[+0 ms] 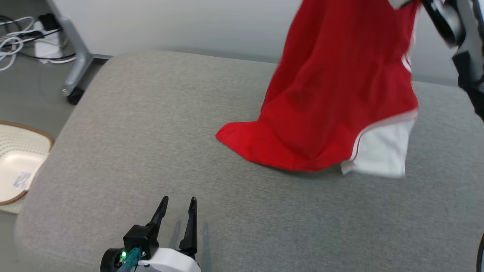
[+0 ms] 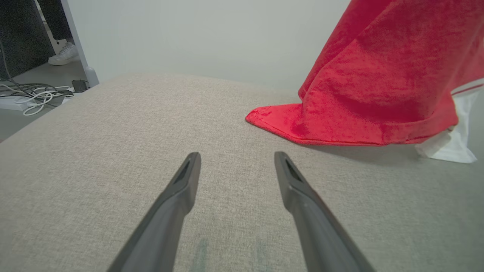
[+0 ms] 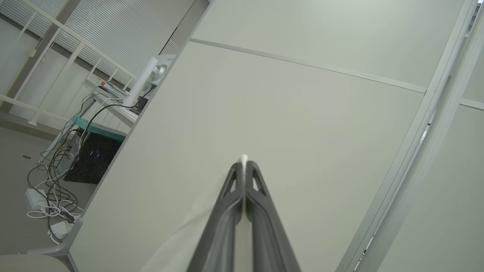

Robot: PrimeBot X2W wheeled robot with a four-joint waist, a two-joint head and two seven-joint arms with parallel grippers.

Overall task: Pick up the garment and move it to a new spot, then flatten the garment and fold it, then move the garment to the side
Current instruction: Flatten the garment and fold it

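Observation:
A red garment with white trim hangs from the upper right of the head view. Its lower hem and a white panel rest on the grey cushioned surface. In the right wrist view my right gripper is shut on a white edge of the garment, raised and pointing at the wall. My left gripper stands open low over the near left of the surface, with nothing between its fingers. In the left wrist view the left gripper points toward the garment, which lies ahead and to the right, well apart.
A woven basket sits on the floor left of the surface. Cables and a power strip lie by a grey desk leg on a caster. A person's white shoe shows on the floor at the far left. A pale wall runs behind.

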